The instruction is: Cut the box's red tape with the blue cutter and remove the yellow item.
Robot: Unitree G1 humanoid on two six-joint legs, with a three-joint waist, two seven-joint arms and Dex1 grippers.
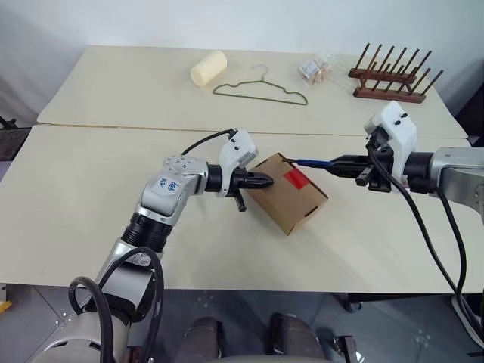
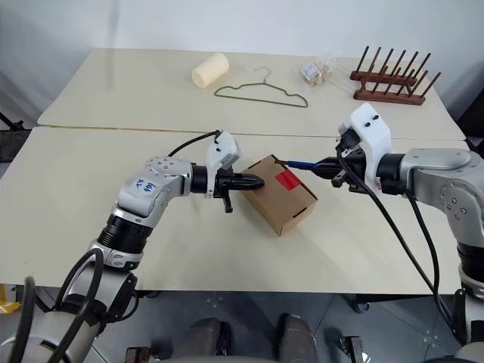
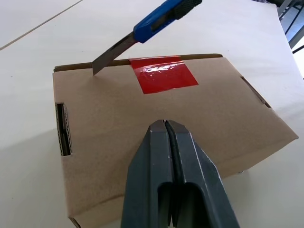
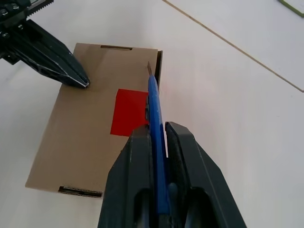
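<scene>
Two pale cream tables (image 1: 98, 189) pushed end to end fill most of the head views, their seam crossing just above mid-frame.

Nearest, at centre, the left gripper (image 1: 261, 181) has its two black fingers pressed together on nothing, tips resting on the left edge of the box's top. The box (image 1: 291, 198) sits just right of centre, turned corner-on, flaps down. It reads as light, thin cardboard: stiff enough along its edges, but the top panel will likely dent under pressure and the carton could skid on the smooth table, so the pinning should stay over an edge or corner, not mid-panel.

On the top face, the red tape (image 1: 296, 178) is a glossy square straddling the flap seam at the far edge. It looks thin and slick, so a blade should part it easily if run along the seam.

At centre-right, the right gripper (image 1: 352, 165) is clamped on the blue cutter (image 1: 311, 162), which runs lengthwise between its fingers. The bare blade reaches past the tape, its tip on the seam near the box's upper corner. The slim plastic handle could twist in the grip, and the blade is thin; a light, steady pull seems wiser than force.

The yellow item is presumably inside.

Farther back lie a wire hanger (image 1: 261, 91) at upper centre, a cream roll (image 1: 209, 67) to its left, and a wooden rack (image 1: 393, 76) at upper right.
</scene>
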